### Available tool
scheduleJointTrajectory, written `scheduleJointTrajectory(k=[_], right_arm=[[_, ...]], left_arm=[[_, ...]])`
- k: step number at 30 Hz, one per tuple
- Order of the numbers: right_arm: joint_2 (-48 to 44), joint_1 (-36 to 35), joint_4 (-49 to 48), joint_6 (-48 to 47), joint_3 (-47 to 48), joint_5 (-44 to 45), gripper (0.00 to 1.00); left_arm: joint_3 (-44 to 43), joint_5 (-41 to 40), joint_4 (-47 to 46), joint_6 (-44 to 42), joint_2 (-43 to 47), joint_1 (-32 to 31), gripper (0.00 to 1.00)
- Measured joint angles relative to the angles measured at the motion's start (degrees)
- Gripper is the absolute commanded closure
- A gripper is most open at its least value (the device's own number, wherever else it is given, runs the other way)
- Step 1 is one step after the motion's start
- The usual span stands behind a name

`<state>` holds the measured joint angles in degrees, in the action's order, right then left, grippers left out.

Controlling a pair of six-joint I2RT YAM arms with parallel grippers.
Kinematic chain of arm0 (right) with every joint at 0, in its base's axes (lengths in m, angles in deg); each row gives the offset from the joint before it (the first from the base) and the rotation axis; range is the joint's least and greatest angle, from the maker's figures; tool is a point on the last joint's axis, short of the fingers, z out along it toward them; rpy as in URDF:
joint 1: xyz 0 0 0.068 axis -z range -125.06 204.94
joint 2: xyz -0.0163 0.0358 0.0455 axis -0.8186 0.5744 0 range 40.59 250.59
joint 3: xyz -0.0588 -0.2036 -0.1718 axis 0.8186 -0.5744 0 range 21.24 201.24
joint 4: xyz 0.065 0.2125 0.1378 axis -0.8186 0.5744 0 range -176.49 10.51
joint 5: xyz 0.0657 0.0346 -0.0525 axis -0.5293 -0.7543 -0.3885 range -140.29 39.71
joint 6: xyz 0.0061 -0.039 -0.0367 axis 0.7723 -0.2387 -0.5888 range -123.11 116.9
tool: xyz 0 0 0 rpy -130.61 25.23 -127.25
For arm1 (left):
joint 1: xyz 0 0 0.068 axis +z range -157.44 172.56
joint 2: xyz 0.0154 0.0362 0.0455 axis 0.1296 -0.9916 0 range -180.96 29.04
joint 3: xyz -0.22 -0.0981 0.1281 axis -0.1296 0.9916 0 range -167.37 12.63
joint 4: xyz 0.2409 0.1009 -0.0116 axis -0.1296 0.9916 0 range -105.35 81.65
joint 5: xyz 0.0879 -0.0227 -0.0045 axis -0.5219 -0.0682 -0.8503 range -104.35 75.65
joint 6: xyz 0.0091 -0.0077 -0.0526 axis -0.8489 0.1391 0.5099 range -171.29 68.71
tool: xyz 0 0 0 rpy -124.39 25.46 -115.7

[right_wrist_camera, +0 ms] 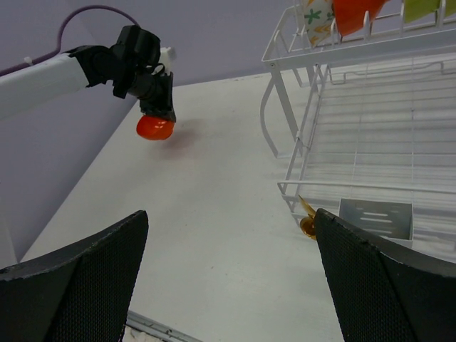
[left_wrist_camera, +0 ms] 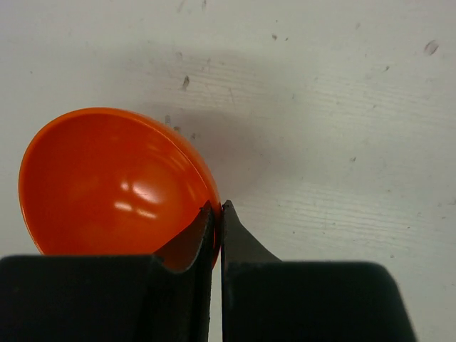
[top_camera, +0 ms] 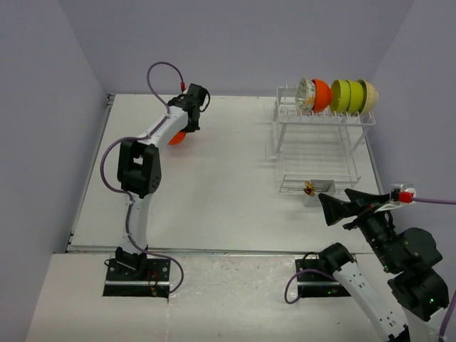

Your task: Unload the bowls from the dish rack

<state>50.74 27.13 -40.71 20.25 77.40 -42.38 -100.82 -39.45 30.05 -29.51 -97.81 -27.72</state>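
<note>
The white worktop [top_camera: 228, 185] shows small dark scuffs up close. The dish rack [top_camera: 317, 153] stands on it at the far right, wire feet on the surface. 2 black base plates, left [top_camera: 135, 278] and right [top_camera: 317, 279], sit along the near edge.

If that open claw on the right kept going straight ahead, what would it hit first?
Most likely the back wall, to the left of the dish rack. The right claw aims almost level, so it seems to miss the rack, though depth is unclear.

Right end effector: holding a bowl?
No, the right end effector is wide open and nothing sits in its gap.
</note>
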Motion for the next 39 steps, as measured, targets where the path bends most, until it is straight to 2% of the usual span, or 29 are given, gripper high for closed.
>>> scheduleJointTrajectory(k=[11,12,13,15,18,25,27,28,31,34,37,39], right_arm=[[0.0,0.0,0.0,0.0,-0.4,0.0,0.01],[0.0,0.0,0.0,0.0,-0.4,0.0,0.01],[0.0,0.0,0.0,0.0,-0.4,0.0,0.01],[0.0,0.0,0.0,-0.1,-0.4,0.0,0.01],[0.0,0.0,0.0,-0.3,-0.4,0.0,0.01],[0.0,-0.4,0.1,-0.5,-0.4,0.5,0.01],[0.0,-0.4,0.0,-0.5,-0.4,0.5,0.01],[0.0,-0.4,0.0,-0.5,-0.4,0.5,0.01],[0.0,-0.4,-0.2,-0.4,-0.4,0.5,0.01],[-0.1,-0.4,-0.6,0.1,-0.4,0.5,0.01],[-0.4,-0.4,-0.7,0.7,-0.7,0.5,0.01],[-0.8,-0.4,-0.6,0.9,-1.0,0.6,0.01]], left_arm=[[0.5,-0.4,2.1,-0.6,-3.6,0.0,1.00],[0.5,-0.4,2.1,-0.6,-3.6,0.0,0.77],[0.6,-0.4,2.1,-0.7,-3.6,0.0,0.62],[0.7,-0.5,1.9,-1.4,-3.5,0.0,0.44],[2.3,-0.9,1.6,-1.6,-2.9,0.0,0.36],[7.0,1.1,1.2,-1.4,5.6,-0.5,0.28],[6.8,1.6,-0.2,-1.5,10.0,-2.0,0.07],[6.2,2.3,-1.2,-1.6,12.4,-3.6,0.02],[4.0,7.0,-7.4,-1.2,16.9,-9.2,0.00],[0.2,22.6,-19.4,3.3,19.5,-17.0,0.00],[-3.2,34.5,-28.8,8.7,17.6,-18.7,0.00],[-4.9,38.9,-33.8,12.3,15.4,-18.6,0.02]])
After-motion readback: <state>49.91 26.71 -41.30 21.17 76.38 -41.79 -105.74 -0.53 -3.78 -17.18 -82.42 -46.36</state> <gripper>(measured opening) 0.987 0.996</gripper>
